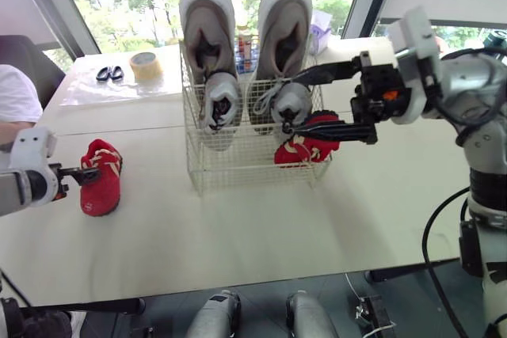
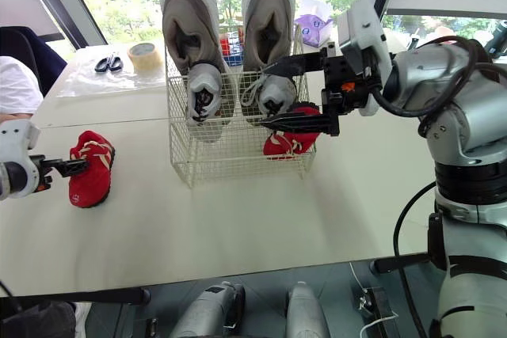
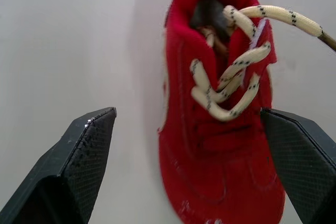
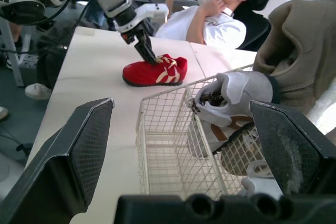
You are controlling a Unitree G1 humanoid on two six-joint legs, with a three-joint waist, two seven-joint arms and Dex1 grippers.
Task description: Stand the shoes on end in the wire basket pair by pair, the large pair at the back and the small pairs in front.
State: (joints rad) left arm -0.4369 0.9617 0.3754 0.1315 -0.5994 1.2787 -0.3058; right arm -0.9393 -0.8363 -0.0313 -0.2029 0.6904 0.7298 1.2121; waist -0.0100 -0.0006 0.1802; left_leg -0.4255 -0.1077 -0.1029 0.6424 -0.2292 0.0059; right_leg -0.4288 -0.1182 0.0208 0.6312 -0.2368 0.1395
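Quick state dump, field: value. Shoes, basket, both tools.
basket: wire basket on the white table
back_row: two large grey shoes, on end
in_front: two small grey shoes, propped against them
red_in_basket: red shoe, front right corner
red_on_table: second red shoe, on its sole, left of the basket
left_tool: left tool open, fingers either side of the second red shoe
right_tool: right tool open at the basket's right side, holding nothing
remaining: second red shoe not yet in the basket

right arm (image 2: 475, 116): silver-grey shells, black joint bands, black cable looped alongside
right gripper (image 2: 268, 95): white housing, orange mark, black tapered fingers (image 4: 79, 150), textured faces
left gripper (image 1: 93, 172): white housing, black fingers
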